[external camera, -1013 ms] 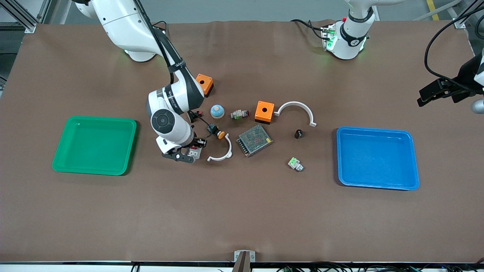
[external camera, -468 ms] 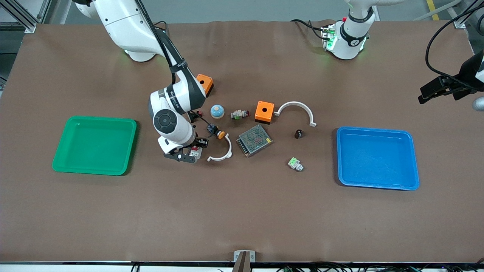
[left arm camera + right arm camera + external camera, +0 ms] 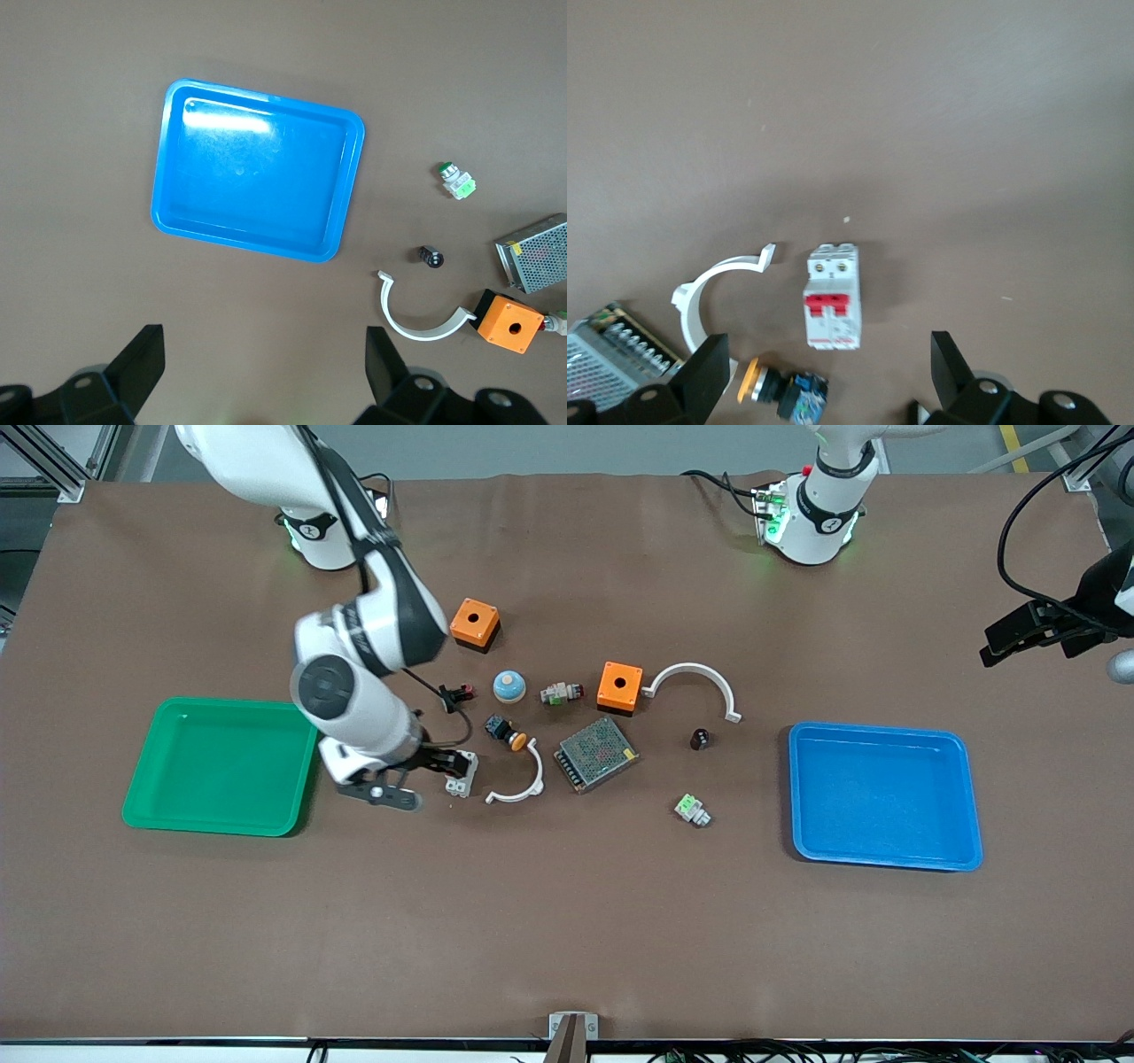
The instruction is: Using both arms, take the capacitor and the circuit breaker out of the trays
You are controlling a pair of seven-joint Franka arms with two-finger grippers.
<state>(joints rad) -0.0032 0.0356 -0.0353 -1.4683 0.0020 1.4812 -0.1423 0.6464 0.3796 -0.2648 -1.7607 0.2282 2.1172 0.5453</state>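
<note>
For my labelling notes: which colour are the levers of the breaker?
Red, on the white breaker; the right wrist view shows it best.

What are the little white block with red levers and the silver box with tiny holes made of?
The small white breaker block with red levers looks like smooth moulded plastic: even white colour, crisp edges, a soft sheen. The silver box with tiny holes seems to be thin sheet metal: a grey metallic look with a regular punched grid across its lid. Neither can be confirmed by sight alone.

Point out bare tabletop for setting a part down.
Free: the brown table nearer the camera than the green tray and blue tray. Crowded: from the white red-levered breaker to the tiny black capacitor.
</note>
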